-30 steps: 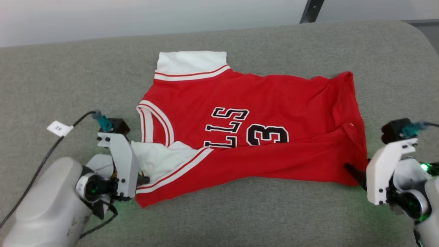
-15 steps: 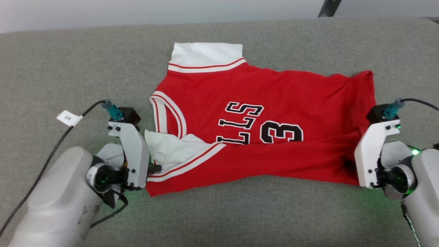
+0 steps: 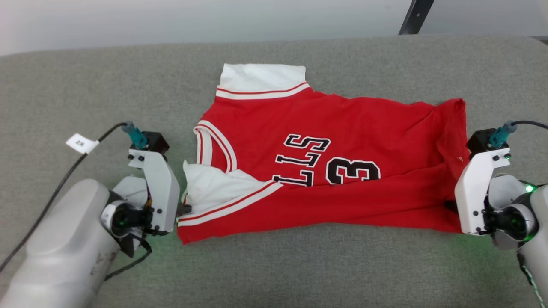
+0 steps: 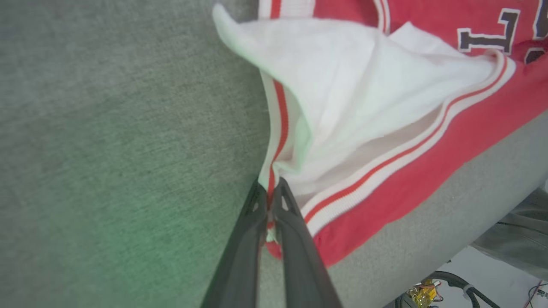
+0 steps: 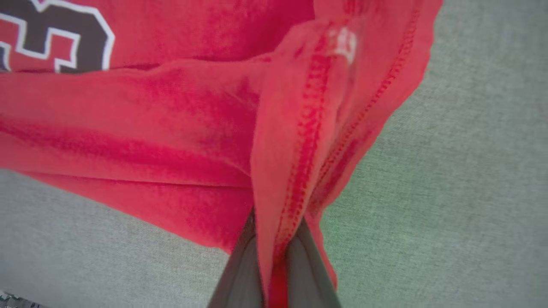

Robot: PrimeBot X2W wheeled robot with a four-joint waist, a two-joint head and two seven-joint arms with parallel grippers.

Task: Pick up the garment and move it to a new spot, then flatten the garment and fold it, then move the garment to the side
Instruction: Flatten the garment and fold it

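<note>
The garment (image 3: 325, 141), a red jersey with white sleeves and black block letters, lies spread sideways on the grey padded surface (image 3: 299, 265), its near long edge folded over the lettering. My left gripper (image 3: 185, 209) is shut on the striped sleeve trim (image 4: 270, 179) at the garment's near left corner; in the left wrist view the two dark fingers (image 4: 295, 239) pinch that trim. At the near right corner my right gripper (image 3: 450, 206) is shut on the stitched red hem (image 5: 299, 179), which runs down between its fingers (image 5: 239, 261).
The grey padded surface stretches wide on every side of the garment, ending at a pale wall (image 3: 171, 21) behind. A dark post (image 3: 415, 17) stands at the back right. A black cable with a white tag (image 3: 80, 143) trails from my left wrist.
My right gripper moved up to the garment's right hem and shut on it; a second ago it stood open just short of the corner. The head camera shifted. The left gripper kept its hold.
</note>
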